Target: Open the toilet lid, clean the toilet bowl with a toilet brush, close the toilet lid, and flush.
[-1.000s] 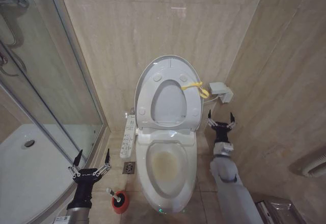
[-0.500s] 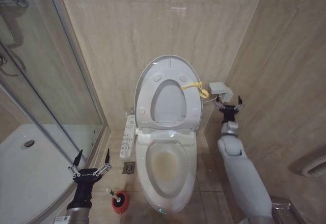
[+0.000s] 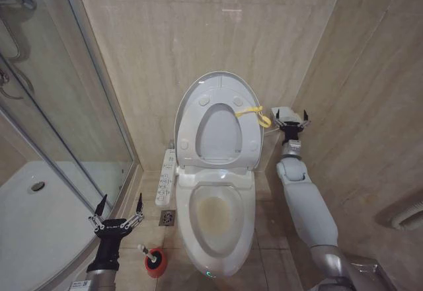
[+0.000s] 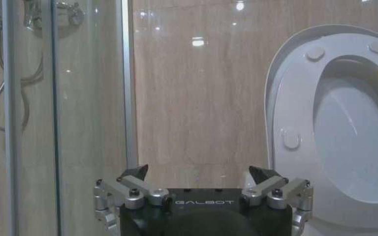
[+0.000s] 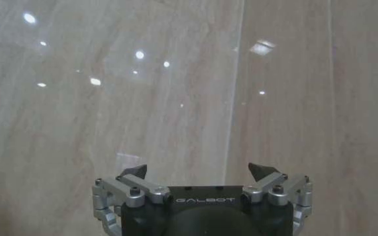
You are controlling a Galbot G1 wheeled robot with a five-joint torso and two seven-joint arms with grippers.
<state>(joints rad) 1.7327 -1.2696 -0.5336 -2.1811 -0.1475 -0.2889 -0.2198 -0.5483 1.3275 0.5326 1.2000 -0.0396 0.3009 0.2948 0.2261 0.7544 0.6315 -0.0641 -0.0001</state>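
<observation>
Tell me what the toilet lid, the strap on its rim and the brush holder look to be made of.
Toilet lid: likely glossy white plastic, going by its thin moulded shell with bumper pads. Strap: soft yellow material, perhaps fabric or cord, since it hangs limp in a loop. Brush holder: probably plastic, a smooth, uniformly red cup.

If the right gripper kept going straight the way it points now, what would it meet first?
Most likely the tiled wall: the right gripper, open and empty, faces bare tile near the room's corner, though depth is unclear.
</observation>
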